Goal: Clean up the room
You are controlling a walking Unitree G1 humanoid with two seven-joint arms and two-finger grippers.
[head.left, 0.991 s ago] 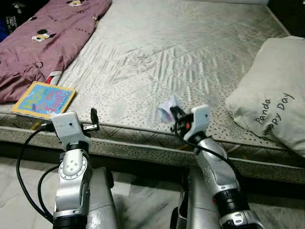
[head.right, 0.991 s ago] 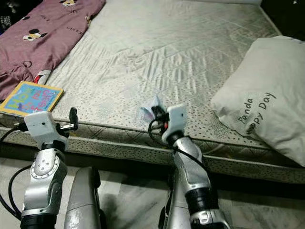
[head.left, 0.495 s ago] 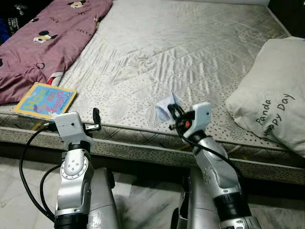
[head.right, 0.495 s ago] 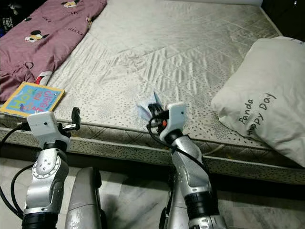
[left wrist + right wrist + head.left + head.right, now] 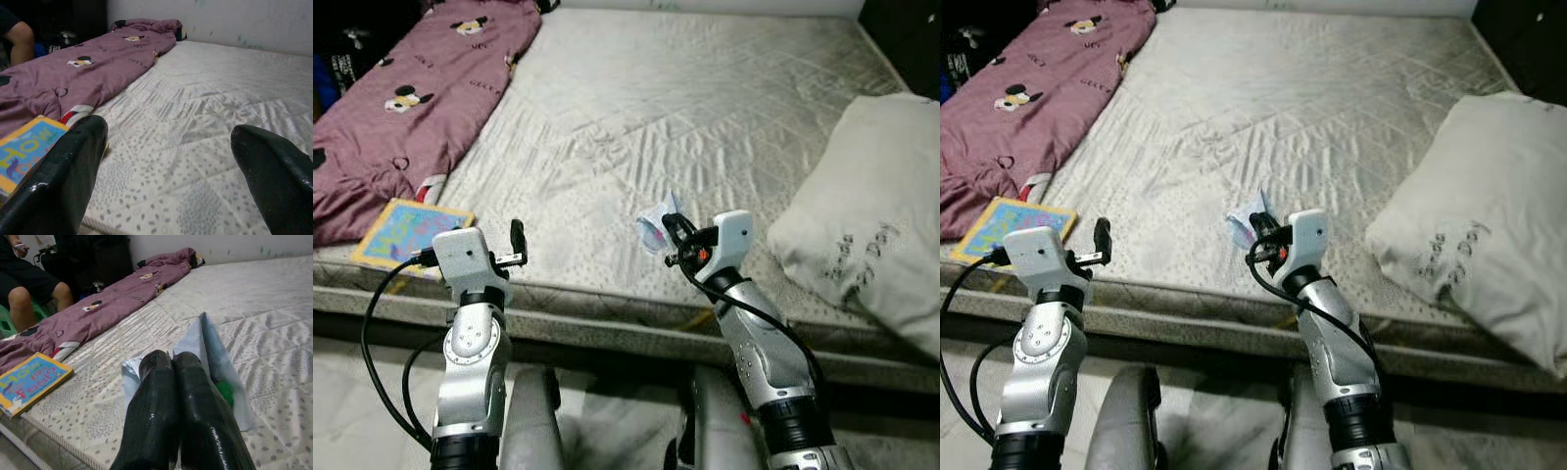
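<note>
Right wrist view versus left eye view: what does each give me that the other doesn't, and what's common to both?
The right wrist view alone shows a seated person's bare knees beside the bed, and a green patch on the wrapper.

The left eye view alone shows the white pillow on the bed's right, the left gripper held off the mattress edge, and both silver arms.

Both show the right gripper shut on the pale wrapper, the colourful book at the near edge, the purple blanket and the grey mattress.
</note>
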